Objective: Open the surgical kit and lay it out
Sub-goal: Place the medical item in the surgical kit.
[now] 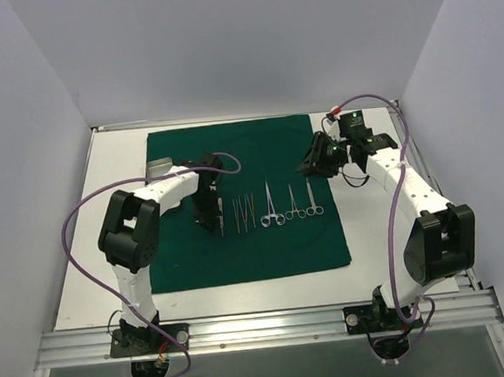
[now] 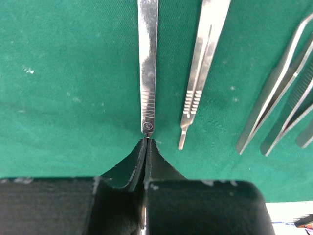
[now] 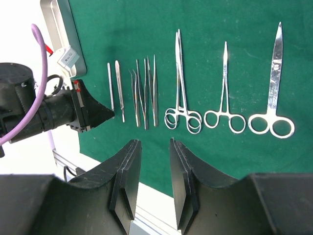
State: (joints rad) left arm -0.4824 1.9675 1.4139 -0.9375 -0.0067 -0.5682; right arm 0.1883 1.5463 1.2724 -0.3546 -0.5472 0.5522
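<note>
Left tool pressed together, tips at ridged flat steel handle on woven green cloth; right tool apart.

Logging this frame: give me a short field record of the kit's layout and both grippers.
cloth: dark green cloth, spread flat on the table
instruments: one row on the cloth, made up of flat handles, tweezers and ring-handled forceps
tray: silver tray at the cloth's left edge
left gripper: shut, tips at the end of the leftmost flat handle
right gripper: open, empty, over the cloth's right side
</note>
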